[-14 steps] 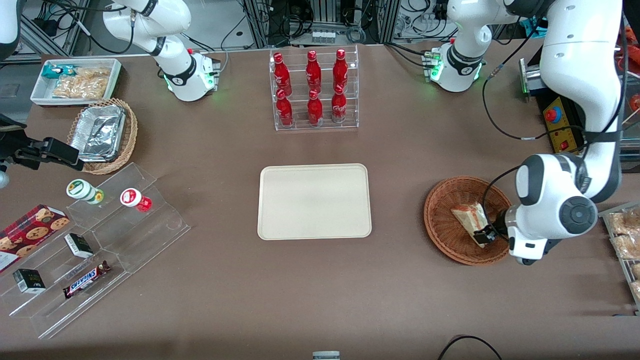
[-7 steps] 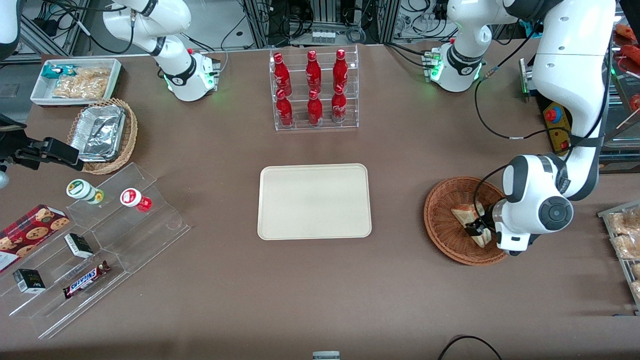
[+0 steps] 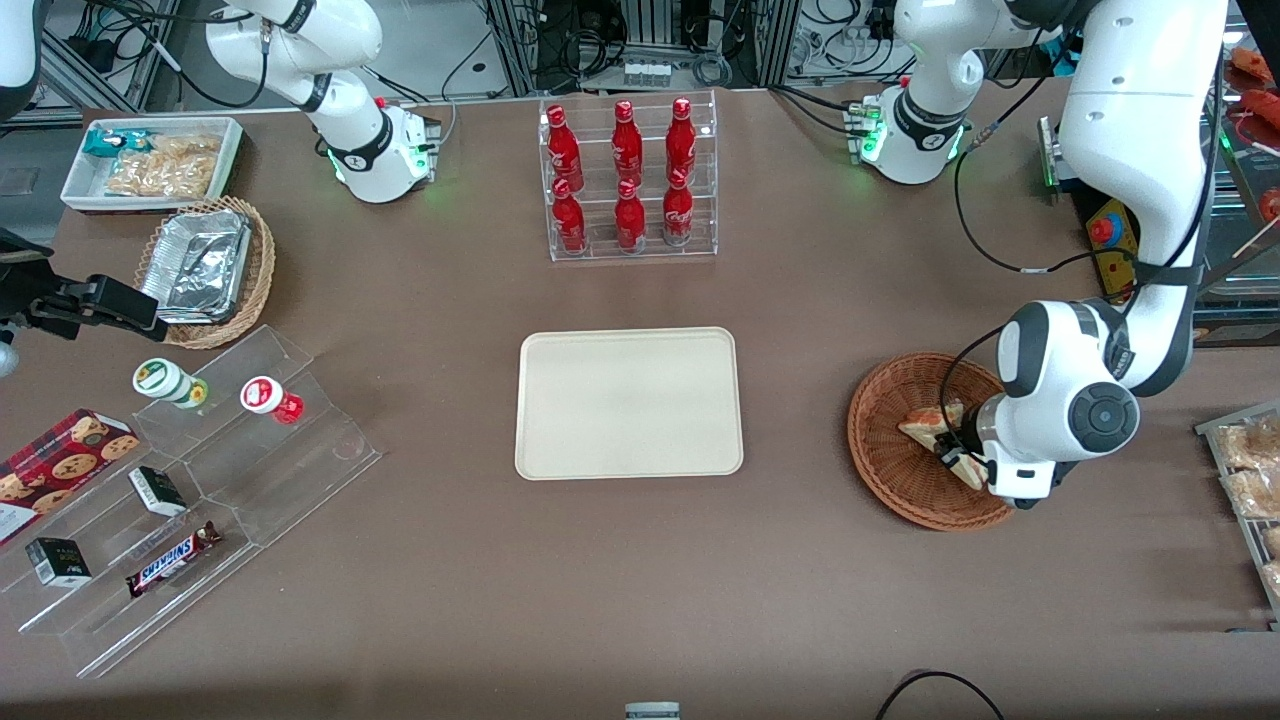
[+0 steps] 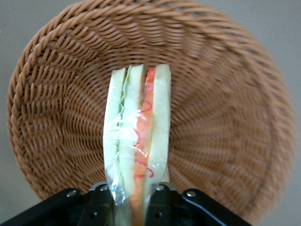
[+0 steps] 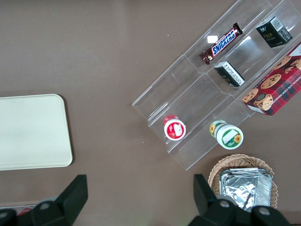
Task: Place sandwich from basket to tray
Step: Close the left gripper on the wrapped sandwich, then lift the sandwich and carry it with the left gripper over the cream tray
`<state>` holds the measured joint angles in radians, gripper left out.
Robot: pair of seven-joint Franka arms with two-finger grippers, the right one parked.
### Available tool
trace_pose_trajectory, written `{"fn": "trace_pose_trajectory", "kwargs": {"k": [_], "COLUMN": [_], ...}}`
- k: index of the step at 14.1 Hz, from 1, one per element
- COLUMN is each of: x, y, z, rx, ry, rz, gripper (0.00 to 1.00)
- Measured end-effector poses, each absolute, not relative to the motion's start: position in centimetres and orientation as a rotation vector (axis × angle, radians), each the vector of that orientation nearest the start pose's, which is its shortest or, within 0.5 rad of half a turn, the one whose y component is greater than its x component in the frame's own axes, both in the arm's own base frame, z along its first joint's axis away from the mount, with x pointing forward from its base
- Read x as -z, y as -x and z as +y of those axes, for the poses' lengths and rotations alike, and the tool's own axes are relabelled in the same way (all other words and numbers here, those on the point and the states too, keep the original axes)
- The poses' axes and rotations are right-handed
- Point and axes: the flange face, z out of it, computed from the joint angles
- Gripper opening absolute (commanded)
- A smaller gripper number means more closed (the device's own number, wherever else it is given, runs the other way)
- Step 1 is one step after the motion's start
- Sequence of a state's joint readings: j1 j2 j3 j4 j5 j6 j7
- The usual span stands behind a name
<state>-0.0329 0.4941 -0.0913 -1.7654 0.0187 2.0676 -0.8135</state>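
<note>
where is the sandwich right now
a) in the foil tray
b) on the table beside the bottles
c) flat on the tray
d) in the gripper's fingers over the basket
d: the left wrist view shows the gripper with its fingers on either side of the sandwich, pinching it above the basket; the tray holds nothing.

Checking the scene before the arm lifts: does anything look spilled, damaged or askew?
Nothing stands out. The gripper is shut on the wrapped sandwich over the basket; the tray lies flat and bare.
</note>
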Motion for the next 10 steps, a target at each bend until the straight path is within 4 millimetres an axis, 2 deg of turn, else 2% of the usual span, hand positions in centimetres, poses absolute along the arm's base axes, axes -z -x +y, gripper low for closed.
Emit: {"fn": "trace_pose_trajectory", "kwargs": {"k": [2, 3, 5, 6, 8, 10], "x": [-30.8, -32.8, -36.2, -37.3, -37.1, -35.0], "y": [-63.6, -63.6, -63.2, -62.7, -60.4, -57.8], "z": [-10.9, -13.4, -19.7, -23.5, -31.1, -38.1], "rx": [-0.276, -0.273, -0.243, -0.222, -0.208, -0.218], "ry": [2.899, 2.9, 2.918, 2.939, 2.975, 2.994], "rz": [-0.981, -0.961, -0.907, -0.858, -0.721, -0.573], "gripper": [0.22, 0.22, 0.23, 0.23, 0.24, 0.24]}}
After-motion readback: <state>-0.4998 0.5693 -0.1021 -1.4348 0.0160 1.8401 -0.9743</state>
